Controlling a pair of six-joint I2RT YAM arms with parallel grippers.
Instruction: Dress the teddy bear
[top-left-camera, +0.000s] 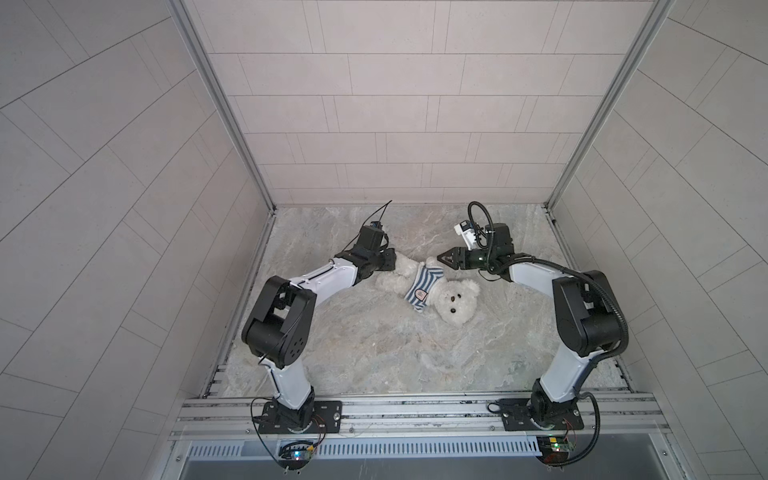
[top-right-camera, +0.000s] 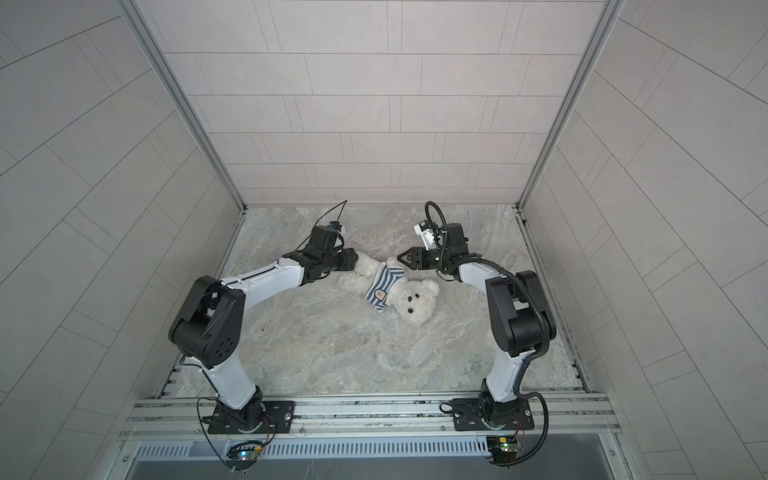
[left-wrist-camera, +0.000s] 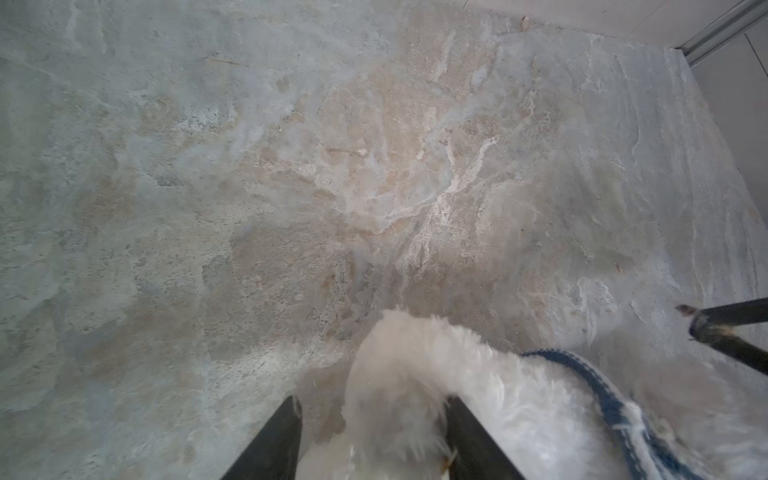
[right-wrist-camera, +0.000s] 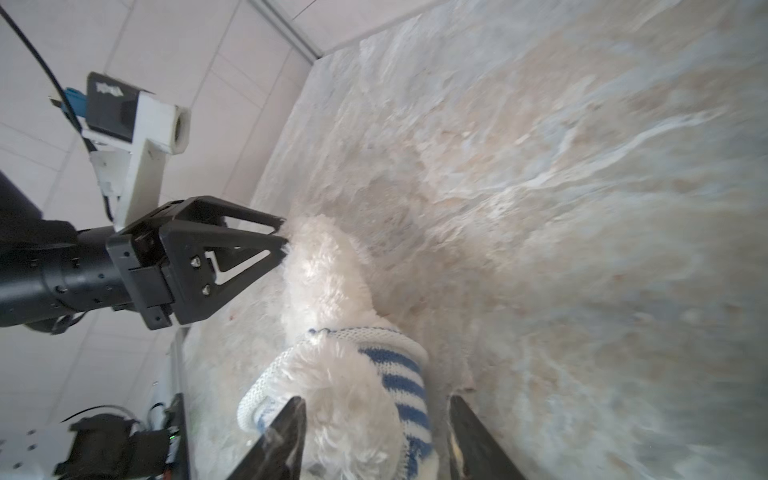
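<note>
The teddy bear (top-left-camera: 455, 301) (top-right-camera: 415, 301) lies on its back on the marble table (top-left-camera: 374, 345), head toward the front right. It wears the blue-and-white striped shirt (top-left-camera: 424, 286) (top-right-camera: 384, 286) on its torso. My left gripper (top-left-camera: 392, 266) (top-right-camera: 355, 262) (left-wrist-camera: 374, 401) is open, its jaws astride a fluffy leg (left-wrist-camera: 415, 365), with a gap beside one finger. My right gripper (top-left-camera: 440, 258) (top-right-camera: 400, 257) (right-wrist-camera: 376, 400) is open too, astride the bear's bare fluffy arm. In the right wrist view, the left gripper (right-wrist-camera: 284, 235) meets the leg's end (right-wrist-camera: 324, 270).
Tiled walls (top-left-camera: 124, 208) close the table on the left, the back and the right. An aluminium rail (top-left-camera: 415, 409) with both arm bases runs along the front edge. Bare marble (top-right-camera: 332, 353) lies in front of the bear, between the arms.
</note>
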